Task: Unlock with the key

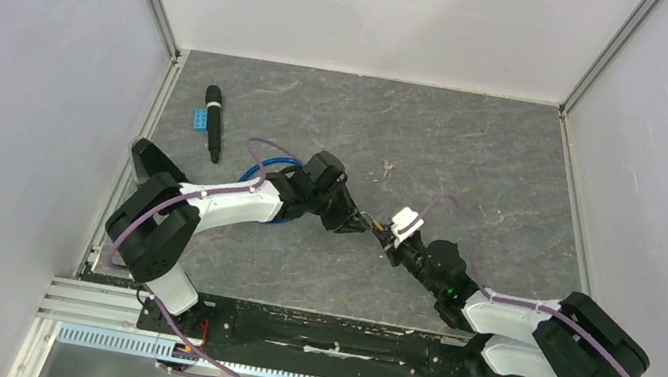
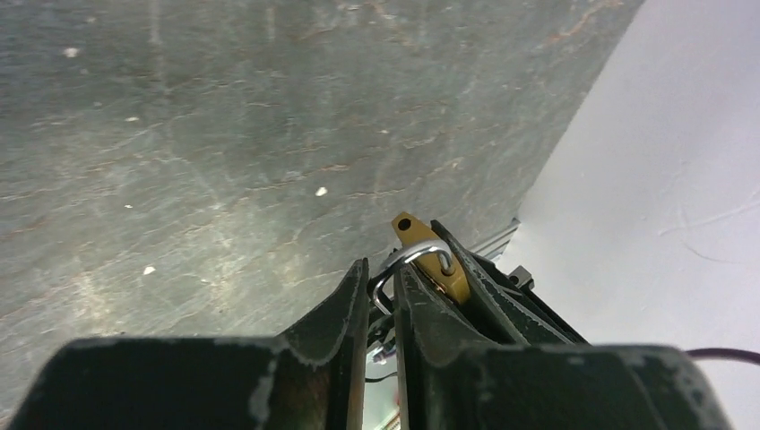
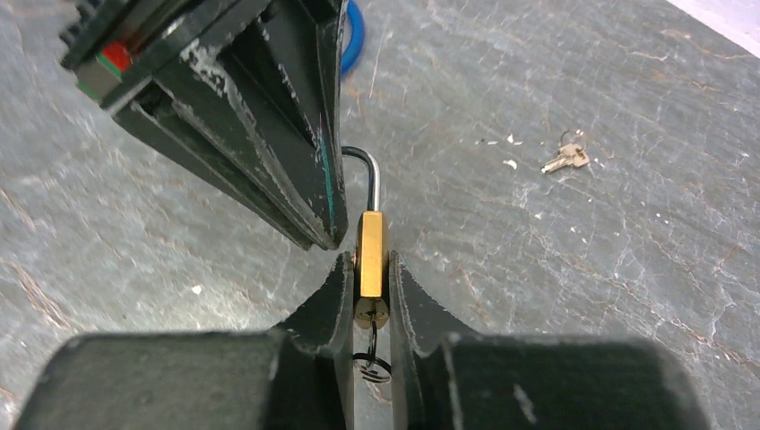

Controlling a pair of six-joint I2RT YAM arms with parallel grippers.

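Padlock [image 3: 371, 255] front and centre, its brass body pinched flat between the fingers of the right pincer [image 3: 367, 300], which sits narrow and tight on it. A dark key [image 3: 371, 333] pokes out of the bottom end, and a small ring [image 3: 372, 367] dangles from it between the fingers. At 12 o'clock from the body the steel shackle [image 3: 366, 172] curves away toward 11. The left pincer [image 2: 381, 300] meets it there, nearly closed with the shackle wire caught in its slim gap; whether the shackle has popped free of the body, I cannot tell. From above, both pincers meet mid-desk [image 1: 476, 160], holding the lock off the surface. A spare pair of keys [image 1: 388, 168] lies near at 12 o'clock. A blue ring [image 3: 356, 27] peeks out beneath the left arm. Well out at 10 o'clock lie a black microphone [image 1: 213, 122] and a blue block [image 1: 203, 117], just beside each other.
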